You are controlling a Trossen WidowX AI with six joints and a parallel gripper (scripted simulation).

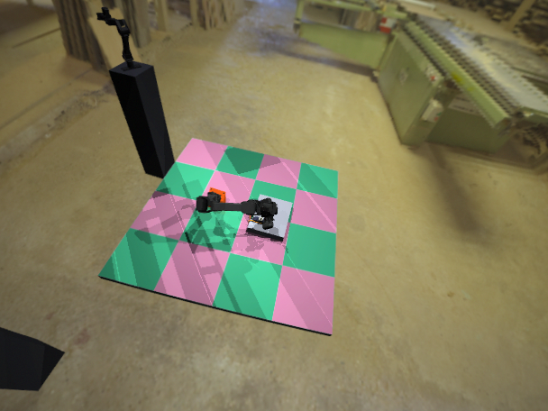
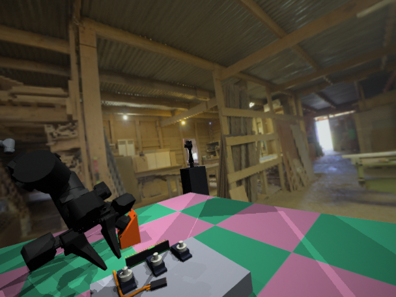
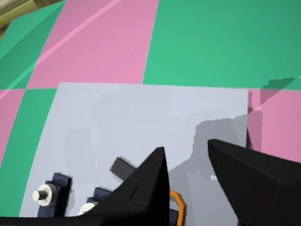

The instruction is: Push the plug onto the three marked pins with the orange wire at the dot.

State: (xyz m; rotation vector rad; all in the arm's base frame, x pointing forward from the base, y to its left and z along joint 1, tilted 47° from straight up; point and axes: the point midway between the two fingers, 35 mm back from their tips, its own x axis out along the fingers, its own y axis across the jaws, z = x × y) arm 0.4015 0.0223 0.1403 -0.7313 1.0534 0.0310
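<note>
1 gripper [image 1: 269, 223] [image 2: 113, 263] [image 3: 186, 151], 2 fingers slightly apart, fairly narrow gap, nothing between them. Tips are above the grey holder [image 1: 281, 206] [image 2: 212, 271] [image 3: 124, 109] in the wrist view. 3 servos [image 2: 157, 264] [image 3: 61, 195] in a line on the holder, 1 black pin header [image 2: 148, 253] beside them. 1 black plug [image 2: 158, 284] [image 3: 124, 169] on the holder top, off the pins, on the orange lead [image 2: 135, 292] [image 3: 180, 203]. Hole order too small to tell.
</note>
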